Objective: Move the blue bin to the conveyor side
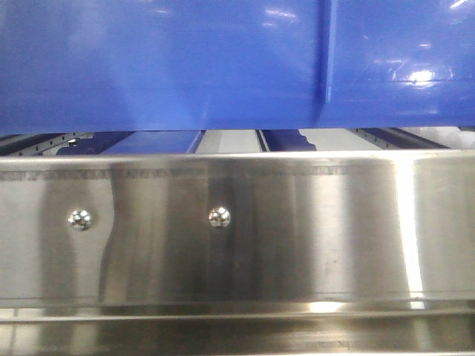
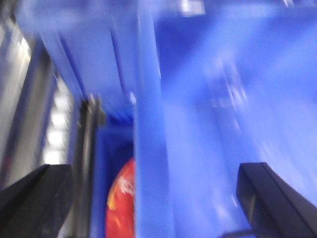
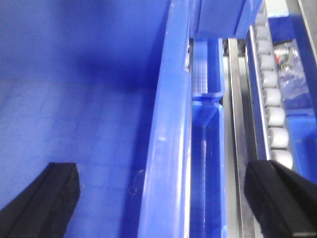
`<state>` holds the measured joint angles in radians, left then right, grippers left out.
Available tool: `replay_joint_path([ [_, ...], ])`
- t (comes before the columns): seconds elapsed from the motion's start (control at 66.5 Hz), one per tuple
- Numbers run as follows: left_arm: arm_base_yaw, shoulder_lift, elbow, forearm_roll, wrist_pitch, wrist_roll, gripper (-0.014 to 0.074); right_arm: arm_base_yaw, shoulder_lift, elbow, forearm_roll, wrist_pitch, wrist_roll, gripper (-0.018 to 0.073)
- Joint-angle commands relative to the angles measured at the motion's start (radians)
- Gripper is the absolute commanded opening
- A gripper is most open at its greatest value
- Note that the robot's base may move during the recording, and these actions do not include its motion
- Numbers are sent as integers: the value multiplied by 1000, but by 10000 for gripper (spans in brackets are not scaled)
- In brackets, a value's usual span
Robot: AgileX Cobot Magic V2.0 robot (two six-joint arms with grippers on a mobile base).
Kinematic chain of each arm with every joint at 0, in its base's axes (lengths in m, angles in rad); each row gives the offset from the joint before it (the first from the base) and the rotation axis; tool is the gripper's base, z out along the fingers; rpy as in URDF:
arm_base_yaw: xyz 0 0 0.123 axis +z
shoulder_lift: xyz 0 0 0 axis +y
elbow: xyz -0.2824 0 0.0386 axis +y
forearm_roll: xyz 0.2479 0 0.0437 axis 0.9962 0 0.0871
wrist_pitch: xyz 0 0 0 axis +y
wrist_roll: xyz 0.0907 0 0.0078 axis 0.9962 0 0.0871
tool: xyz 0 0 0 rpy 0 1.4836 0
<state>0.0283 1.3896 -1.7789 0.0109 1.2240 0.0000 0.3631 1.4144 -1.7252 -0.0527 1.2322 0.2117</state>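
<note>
Right gripper (image 3: 161, 173) stands wide open astride the thick top rim of the blue bin (image 3: 74, 74). One of its fingers (image 3: 47, 198) hangs inside the bin over the bare floor. The other is outside, above a steel rail (image 3: 235, 124) and a row of white rollers (image 3: 272, 99). Neither touches the rim. On the outer side, between rim and rail, smaller blue trays (image 3: 205, 148) lie lower down, so only a slim gap is left there. The inner side has far more free room.

Left gripper (image 2: 153, 173) is likewise spread open, with a blue wall edge running up between its dark fingers. That view is blurred, so I cannot tell whether they touch it. Low beside that edge, something red-orange (image 2: 121, 203) shows.

Seen from the front, the bin's glossy wall fills the space above a shiny front rail (image 1: 237, 237), and a low gap runs under the bin's bottom edge.
</note>
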Motion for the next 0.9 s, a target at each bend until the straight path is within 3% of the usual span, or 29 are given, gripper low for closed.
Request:
replay_joint_path([
  [0.0,0,20,-19,19,-3,0,556,-1,14,-8,-14,-11,14,559],
  [0.887,0,111,40,28,-3,0,547,-1,137,19,2,-11,27,559],
])
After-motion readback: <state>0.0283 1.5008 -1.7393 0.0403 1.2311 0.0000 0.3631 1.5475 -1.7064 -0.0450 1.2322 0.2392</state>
